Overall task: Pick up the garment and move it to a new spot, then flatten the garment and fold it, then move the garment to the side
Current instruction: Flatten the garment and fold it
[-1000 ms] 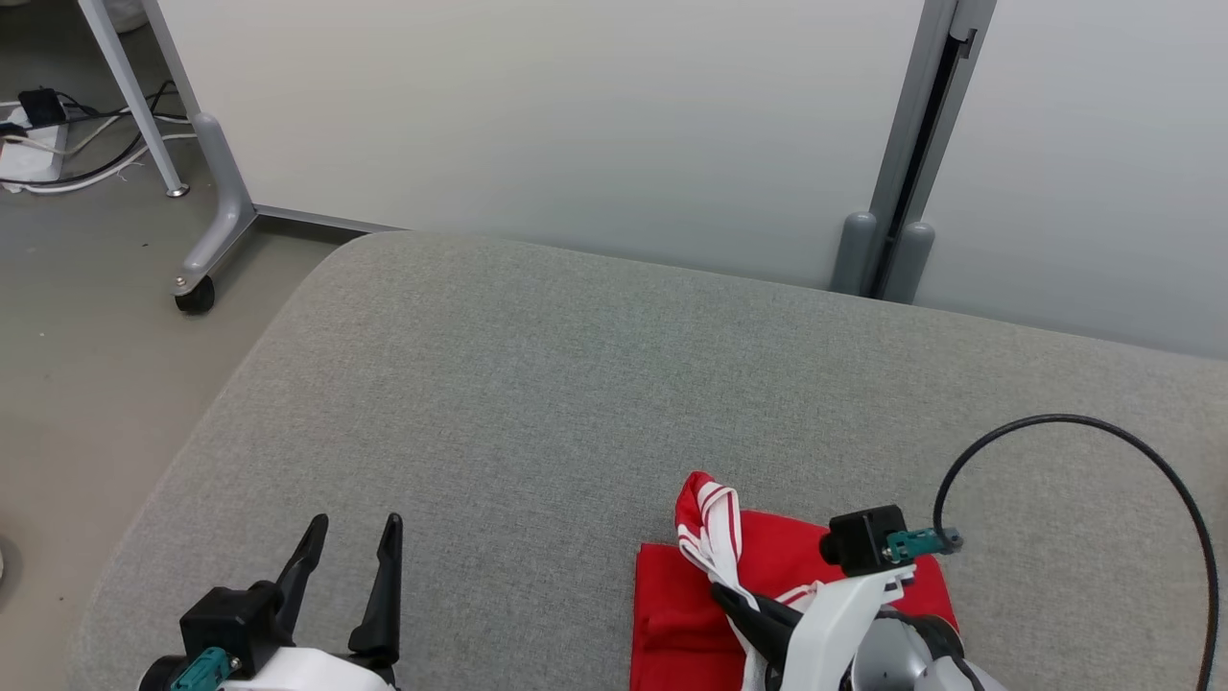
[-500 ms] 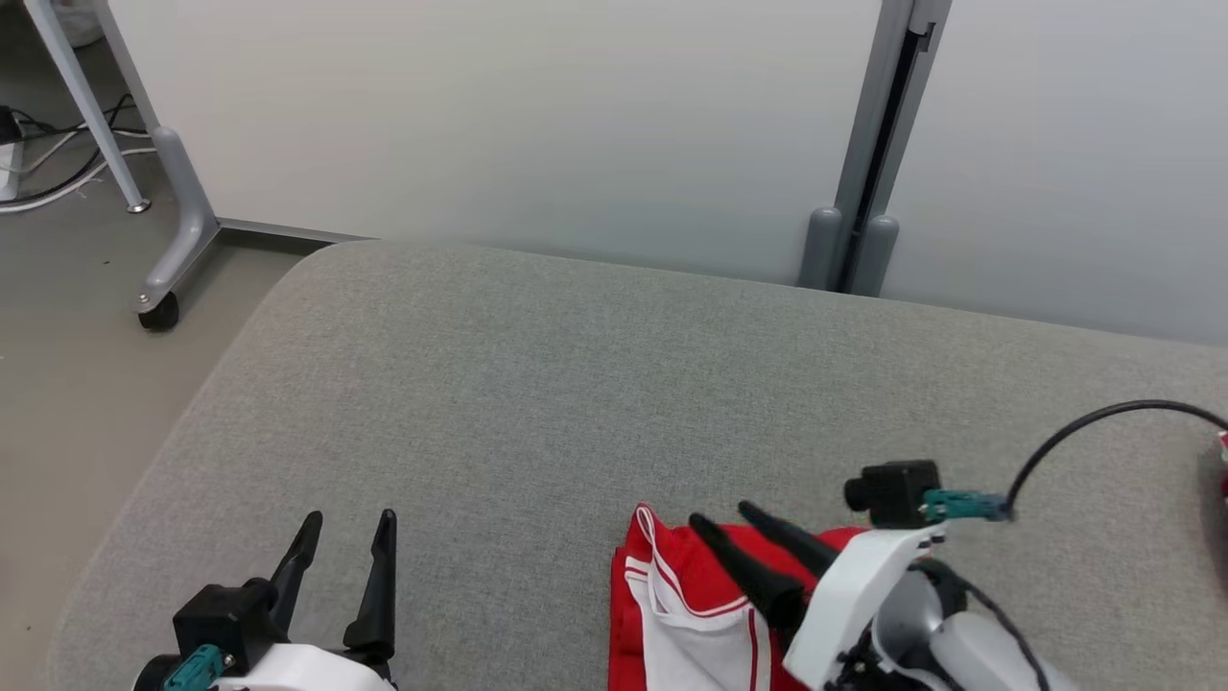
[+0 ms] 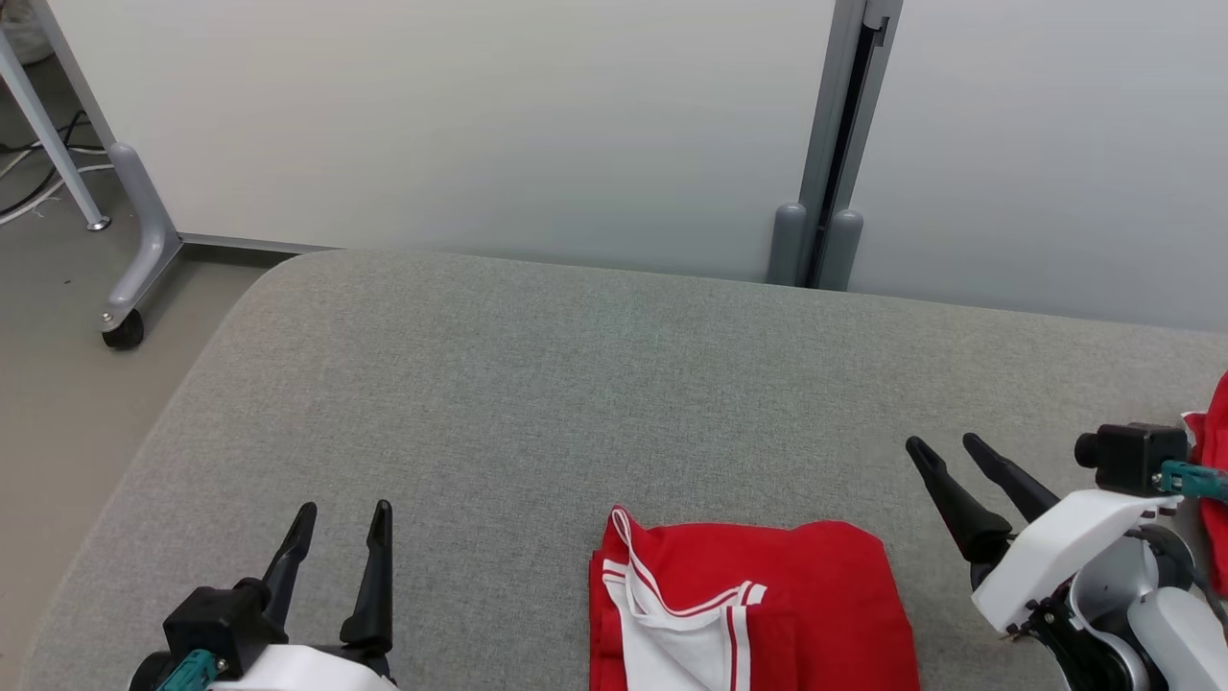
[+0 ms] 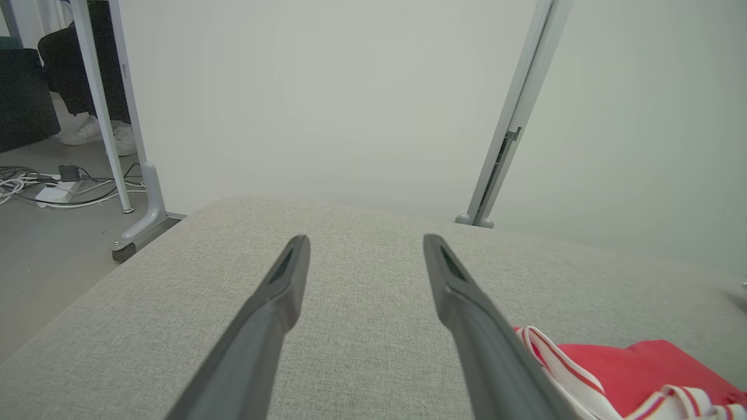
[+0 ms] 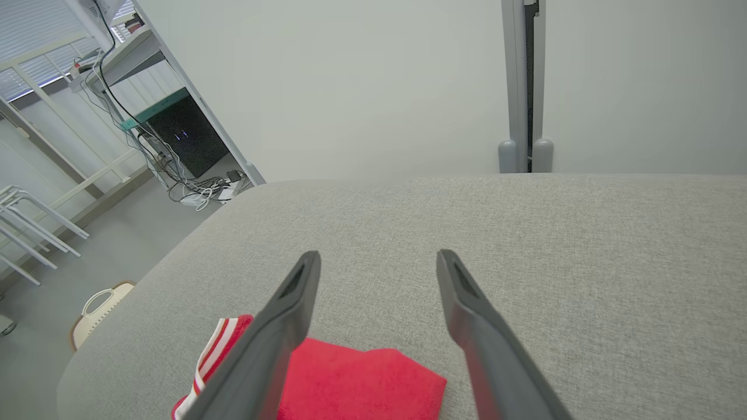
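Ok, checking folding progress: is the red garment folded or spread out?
Folded: the red garment lies as a compact rectangle on the grey cushion, layers stacked along its left edge.

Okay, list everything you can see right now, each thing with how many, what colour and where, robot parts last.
garment: one, red with white trim, folded, at the table's near edge
table: one, grey fabric top, under the garment
red cloth: one, at the table's right edge, cut off by the frame
post: one, grey, against the pale wall behind the table
castor leg: one, grey, on the floor far left
cables: several, white and black, on the floor
shoes: two, white, on a person's feet beyond the leg
left gripper: one, dark fingers, open, left of the garment
right gripper: one, dark fingers, open, right of the garment
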{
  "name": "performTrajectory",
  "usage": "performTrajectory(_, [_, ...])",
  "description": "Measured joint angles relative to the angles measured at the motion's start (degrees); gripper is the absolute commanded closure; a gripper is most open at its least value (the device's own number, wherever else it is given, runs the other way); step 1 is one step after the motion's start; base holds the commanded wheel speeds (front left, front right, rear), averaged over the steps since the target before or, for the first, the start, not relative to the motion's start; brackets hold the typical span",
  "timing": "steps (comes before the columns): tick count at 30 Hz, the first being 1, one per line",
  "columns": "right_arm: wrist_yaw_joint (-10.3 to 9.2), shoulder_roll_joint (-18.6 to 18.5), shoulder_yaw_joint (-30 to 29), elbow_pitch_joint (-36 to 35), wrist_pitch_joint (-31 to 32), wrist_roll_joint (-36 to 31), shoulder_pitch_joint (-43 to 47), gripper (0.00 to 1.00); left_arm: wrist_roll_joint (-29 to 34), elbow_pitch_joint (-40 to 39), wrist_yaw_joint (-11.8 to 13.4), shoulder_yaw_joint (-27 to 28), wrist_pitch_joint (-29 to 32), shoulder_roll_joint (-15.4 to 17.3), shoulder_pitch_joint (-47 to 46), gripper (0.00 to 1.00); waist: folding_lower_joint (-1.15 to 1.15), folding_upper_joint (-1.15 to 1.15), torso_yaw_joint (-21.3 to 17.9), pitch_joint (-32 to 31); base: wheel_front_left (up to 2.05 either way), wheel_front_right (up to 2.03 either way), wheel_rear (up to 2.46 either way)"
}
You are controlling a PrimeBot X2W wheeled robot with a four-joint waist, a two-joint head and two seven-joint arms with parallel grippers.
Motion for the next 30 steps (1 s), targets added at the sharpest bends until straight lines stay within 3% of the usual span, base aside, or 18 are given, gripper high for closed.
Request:
performTrajectory(4, [0.00,1.6,-1.6,0.8,0.1,-1.8,1.7,0.00,0.5,-0.1,-0.3,0.5,-0.1,-0.2,0.1,0.00,0.00,0.00,-0.1,0.0,0.00,0.00,0.00])
performTrajectory(5, [0.00,2.2,-2.0,1.3,0.3,-2.1,2.1,0.51,0.5,-0.1,-0.4,0.5,-0.1,-0.2,0.1,0.00,0.00,0.00,-0.1,0.0,0.00,0.00,0.00])
performTrajectory(6, [0.00,2.8,-2.3,1.7,0.5,-2.1,2.4,0.88,0.7,-0.2,-0.5,0.6,-0.1,-0.2,0.1,0.00,0.00,0.00,0.0,0.0,0.00,0.00,0.00])
performTrajectory(7, [0.00,3.4,-2.2,2.1,0.7,-2.1,2.8,1.00,1.1,-0.5,-0.5,0.7,-0.1,-0.2,0.1,0.00,0.00,0.00,0.1,0.0,0.00,0.00,0.00])
performTrajectory(17, [0.00,8.5,4.6,8.4,2.5,-1.0,5.9,1.00,2.8,-1.0,-1.9,1.9,-0.2,-1.3,0.1,0.00,0.00,0.00,1.3,-0.3,0.00,0.00,0.00])
performTrajectory(30, [0.00,14.3,25.2,6.2,3.0,5.9,5.6,1.00,4.3,-0.4,-3.0,3.2,-0.3,-2.5,1.0,0.00,0.00,0.00,2.1,-0.7,0.00,0.00,0.00])
